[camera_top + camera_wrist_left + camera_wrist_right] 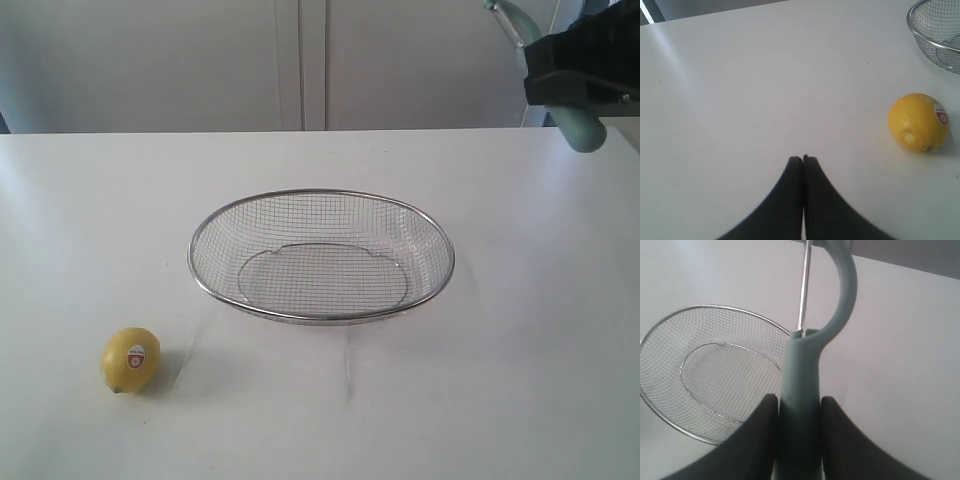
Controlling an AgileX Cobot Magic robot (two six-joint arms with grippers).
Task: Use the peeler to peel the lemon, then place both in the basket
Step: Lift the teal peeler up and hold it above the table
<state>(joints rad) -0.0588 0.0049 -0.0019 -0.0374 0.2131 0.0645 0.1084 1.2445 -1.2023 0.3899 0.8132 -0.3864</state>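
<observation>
The yellow lemon (130,360) with its red-and-white sticker lies on the white table at the front left, also seen as the lemon (918,122) in the left wrist view. My left gripper (803,158) is shut and holds nothing, apart from the lemon, above bare table. The wire-mesh basket (320,196) stands in the middle. High at the back right, my right gripper (799,400) is shut on the pale teal handle of the peeler (801,370). The peeler (580,128) shows in the exterior view under the dark gripper body, with its metal blade (803,285) pointing away.
The basket rim (920,35) shows at a corner of the left wrist view, and the basket (670,325) lies to the left of the right gripper. A pale wall with a vertical seam (302,60) stands behind the table's far edge.
</observation>
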